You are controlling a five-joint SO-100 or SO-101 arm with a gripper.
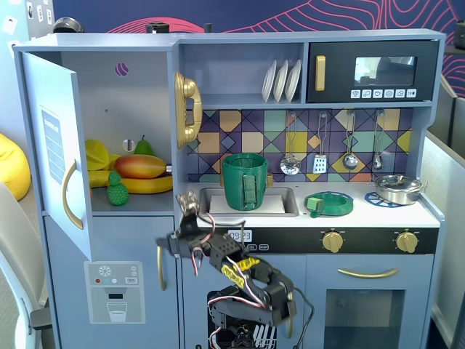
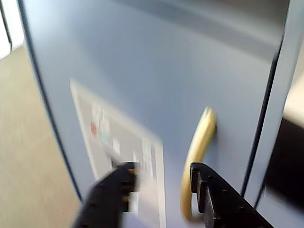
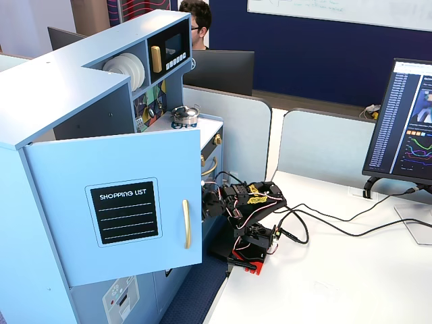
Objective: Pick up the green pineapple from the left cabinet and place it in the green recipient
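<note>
- The gripper (image 1: 187, 206) stands with its jaws parted and nothing between them; in the wrist view its two black fingers (image 2: 214, 194) frame a gold handle (image 2: 197, 159) on a pale blue lower door, with a blurred label panel (image 2: 118, 152) to the left.
- In a fixed view the arm (image 1: 240, 273) is folded low in front of the toy kitchen, the gripper pointing left just below the counter (image 1: 349, 214) edge, near the sink (image 1: 280, 203).
- The green recipient (image 1: 245, 182) stands upright at the sink, strap handle facing forward.
- The left cabinet (image 1: 123, 131) has its door (image 1: 58, 153) swung open.
- The green pineapple (image 1: 116, 190) sits upright at the front of the cabinet shelf, just before a banana (image 1: 149, 185) and a mango (image 1: 139, 166); a green pear (image 1: 144, 147) is behind.
- A flat green dish (image 1: 330, 203) lies right of the sink.
</note>
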